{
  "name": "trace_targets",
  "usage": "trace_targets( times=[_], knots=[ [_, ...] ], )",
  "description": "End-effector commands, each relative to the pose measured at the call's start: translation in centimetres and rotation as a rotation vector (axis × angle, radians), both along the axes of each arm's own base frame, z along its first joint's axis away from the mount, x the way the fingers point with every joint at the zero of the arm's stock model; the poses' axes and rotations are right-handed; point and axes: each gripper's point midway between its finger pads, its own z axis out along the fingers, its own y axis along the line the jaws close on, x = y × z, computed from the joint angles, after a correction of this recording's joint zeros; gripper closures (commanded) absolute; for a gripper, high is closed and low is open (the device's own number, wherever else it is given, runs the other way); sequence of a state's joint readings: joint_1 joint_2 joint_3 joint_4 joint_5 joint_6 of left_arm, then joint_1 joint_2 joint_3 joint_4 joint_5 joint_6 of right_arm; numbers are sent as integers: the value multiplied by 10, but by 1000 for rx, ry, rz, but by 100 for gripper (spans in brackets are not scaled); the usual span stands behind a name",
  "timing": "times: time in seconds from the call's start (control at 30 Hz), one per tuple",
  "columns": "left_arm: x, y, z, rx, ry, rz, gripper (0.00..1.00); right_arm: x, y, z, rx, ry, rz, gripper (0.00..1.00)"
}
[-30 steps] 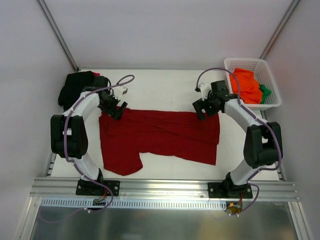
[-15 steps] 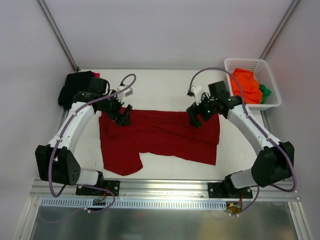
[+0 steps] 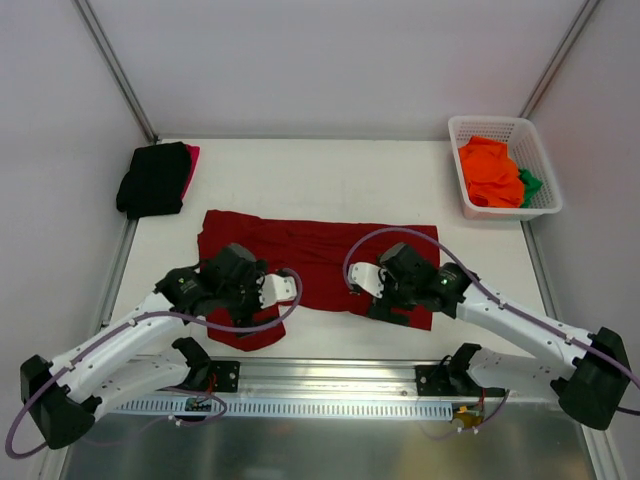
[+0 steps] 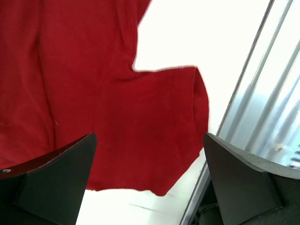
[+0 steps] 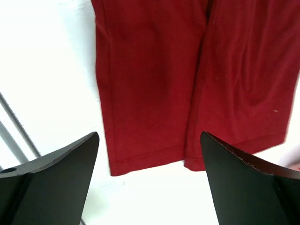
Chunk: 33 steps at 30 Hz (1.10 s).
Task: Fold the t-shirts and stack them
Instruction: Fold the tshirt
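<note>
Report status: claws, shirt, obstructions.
Left claw open above dark red t-shirt, near sleeve. Right claw open above near hem. Shirt flat on table, ungripped. Black t-shirt and basket at far corners, clear.

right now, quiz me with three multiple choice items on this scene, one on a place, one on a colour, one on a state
1. Where on the table does the white basket stand?
A. far right corner
B. near left corner
C. centre

2. What colour is the t-shirt spread flat on the table?
A. green
B. dark red
C. black

3. How are the left gripper and right gripper?
A. both shut on the cloth
B. one shut, one open
C. both open, holding nothing

Answers:
1 A, the top view shows it at the far right corner.
2 B, the cloth is dark red in all three views.
3 C, each wrist view shows fingers wide apart over the cloth.
</note>
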State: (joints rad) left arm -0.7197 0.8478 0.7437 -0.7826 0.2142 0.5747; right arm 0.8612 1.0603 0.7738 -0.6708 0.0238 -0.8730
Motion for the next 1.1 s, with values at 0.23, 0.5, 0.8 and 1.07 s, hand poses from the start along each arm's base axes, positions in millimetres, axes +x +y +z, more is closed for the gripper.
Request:
trace_targets(
  times=[0.23,0.5,0.8,1.07],
  knots=[
    [11,20,-60,225,-201,-60,1,3,-14,-27,-111,-108,49,7],
    [-5,-6,-70,155,-94,-152,1,10,-17,-36,-190,-125,43,7],
    [-10,-21,-39,74,-71,-165,1,21,-20,-35,-197,-134,-8,7],
    [-68,-34,-11,-14,247,-271,1,29,-22,-33,-196,-132,-43,7]
  ],
)
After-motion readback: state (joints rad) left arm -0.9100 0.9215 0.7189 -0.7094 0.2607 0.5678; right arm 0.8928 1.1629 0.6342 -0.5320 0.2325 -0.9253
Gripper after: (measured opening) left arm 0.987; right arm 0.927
